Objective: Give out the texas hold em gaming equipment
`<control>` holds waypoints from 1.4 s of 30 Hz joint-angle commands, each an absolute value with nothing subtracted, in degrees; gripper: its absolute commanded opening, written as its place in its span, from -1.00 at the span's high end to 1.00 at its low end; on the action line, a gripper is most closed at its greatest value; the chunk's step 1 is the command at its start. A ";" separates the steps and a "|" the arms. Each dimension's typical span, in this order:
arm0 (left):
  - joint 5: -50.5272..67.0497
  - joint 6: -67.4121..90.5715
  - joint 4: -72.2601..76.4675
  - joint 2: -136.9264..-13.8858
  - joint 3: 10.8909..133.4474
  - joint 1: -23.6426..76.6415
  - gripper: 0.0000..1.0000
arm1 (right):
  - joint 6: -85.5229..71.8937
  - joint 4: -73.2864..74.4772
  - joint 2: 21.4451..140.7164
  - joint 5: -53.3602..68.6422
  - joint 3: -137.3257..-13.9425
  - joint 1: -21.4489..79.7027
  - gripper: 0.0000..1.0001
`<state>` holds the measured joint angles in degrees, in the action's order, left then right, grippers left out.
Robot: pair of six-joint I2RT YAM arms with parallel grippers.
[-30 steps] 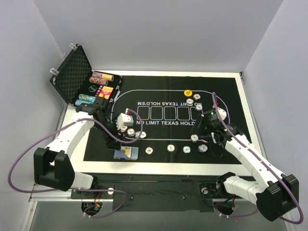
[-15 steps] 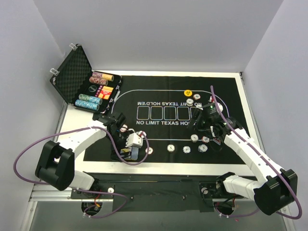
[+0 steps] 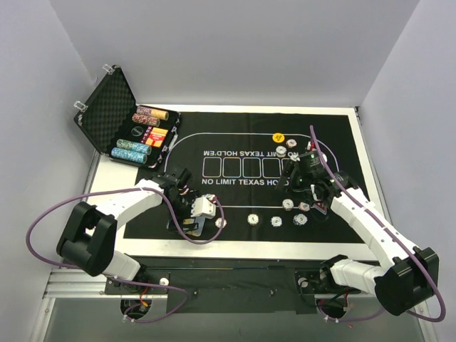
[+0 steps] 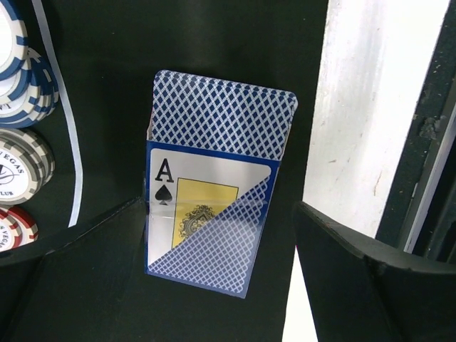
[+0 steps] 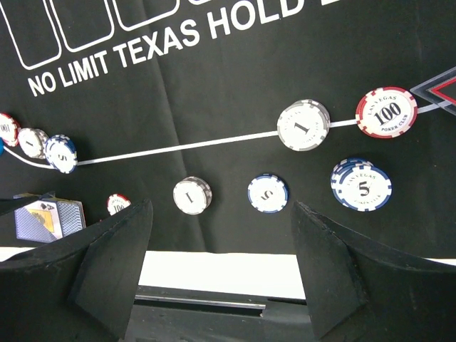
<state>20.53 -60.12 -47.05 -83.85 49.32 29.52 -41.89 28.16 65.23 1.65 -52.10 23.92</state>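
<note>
A deck of blue-backed playing cards [image 4: 214, 214] in a clear sleeve, ace of spades showing, lies on the black mat near its front edge. My left gripper [image 4: 219, 208] is open, one finger on each side of the deck and not touching it; the top view shows it [image 3: 192, 216] over the deck [image 3: 187, 227]. My right gripper [image 5: 222, 210] is open and empty above the mat's right half [image 3: 301, 185]. Below it lie a grey 1 chip [image 5: 303, 125], a red 100 chip [image 5: 387, 112], a blue 5 stack [image 5: 361, 184] and single chips [image 5: 268, 193]. A yellow button [image 3: 278, 137] lies further back.
The black foam-lined case [image 3: 107, 107] stands open at the back left with chip rolls [image 3: 146, 117] inside it. Blue, grey and red chip stacks [image 4: 21, 171] sit behind the deck. The white table edge [image 4: 363, 128] runs in front of the deck. A red triangular marker [image 5: 443, 87] lies at the right.
My left gripper has swung from the mat's left middle towards the front edge and now straddles the deck. My right gripper has shifted slightly back and left, still open.
</note>
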 commanded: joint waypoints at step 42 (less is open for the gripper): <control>21.53 -56.78 -43.06 -80.33 44.99 31.90 0.39 | -45.96 13.28 69.34 19.86 -46.76 24.08 -0.43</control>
